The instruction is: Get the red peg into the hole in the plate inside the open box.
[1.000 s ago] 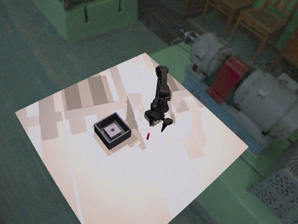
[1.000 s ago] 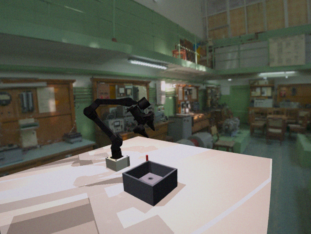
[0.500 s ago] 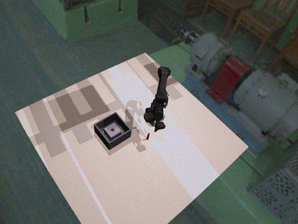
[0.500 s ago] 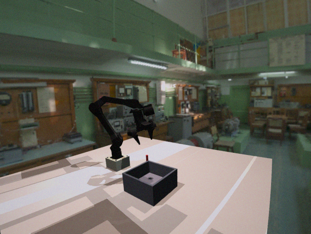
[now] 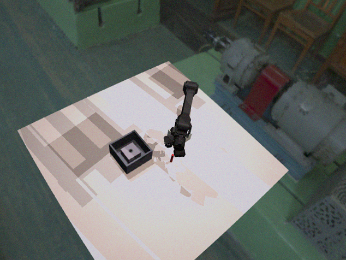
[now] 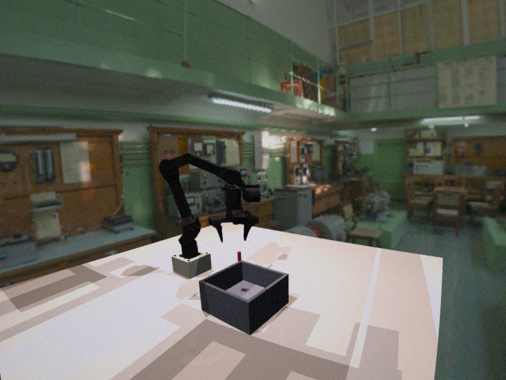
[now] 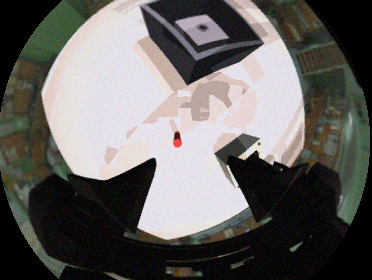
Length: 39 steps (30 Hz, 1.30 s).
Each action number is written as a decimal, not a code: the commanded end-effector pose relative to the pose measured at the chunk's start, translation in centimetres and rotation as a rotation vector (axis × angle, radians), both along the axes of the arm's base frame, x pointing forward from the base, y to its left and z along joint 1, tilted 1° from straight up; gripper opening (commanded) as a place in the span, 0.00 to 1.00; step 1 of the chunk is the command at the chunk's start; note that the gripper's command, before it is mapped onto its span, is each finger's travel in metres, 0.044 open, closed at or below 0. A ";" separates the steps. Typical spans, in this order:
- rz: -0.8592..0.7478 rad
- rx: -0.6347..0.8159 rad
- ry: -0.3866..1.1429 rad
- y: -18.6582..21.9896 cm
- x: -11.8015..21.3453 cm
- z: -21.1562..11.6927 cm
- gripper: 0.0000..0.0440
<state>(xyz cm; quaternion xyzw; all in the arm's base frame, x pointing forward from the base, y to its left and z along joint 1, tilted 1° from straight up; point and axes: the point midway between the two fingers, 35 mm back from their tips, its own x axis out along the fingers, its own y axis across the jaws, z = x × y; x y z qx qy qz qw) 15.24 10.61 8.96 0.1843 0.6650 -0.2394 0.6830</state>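
The red peg stands upright on the table, outside the box. The dark open box holds a pale plate at its bottom. The plate's dark hole shows nothing in it. My gripper is open and empty, fingers pointing down, above the table and higher than the peg. In the wrist view the peg shows ahead of the fingertips, left of their middle. In the top view the fingers are partly hidden by the arm.
The arm's pale base block stands near the peg and shows beside the right finger in the wrist view. The box walls rise well above the plate. The table carries patchy light and shadow.
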 end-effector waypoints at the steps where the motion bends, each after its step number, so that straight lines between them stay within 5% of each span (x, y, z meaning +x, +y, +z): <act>1: -0.039 -0.025 0.036 0.1 0.1 -1.3 1.00; 24: -0.089 -0.085 0.039 0.5 1.5 -9.0 0.98; 39: -0.096 -0.146 0.100 -0.2 0.9 -12.0 0.14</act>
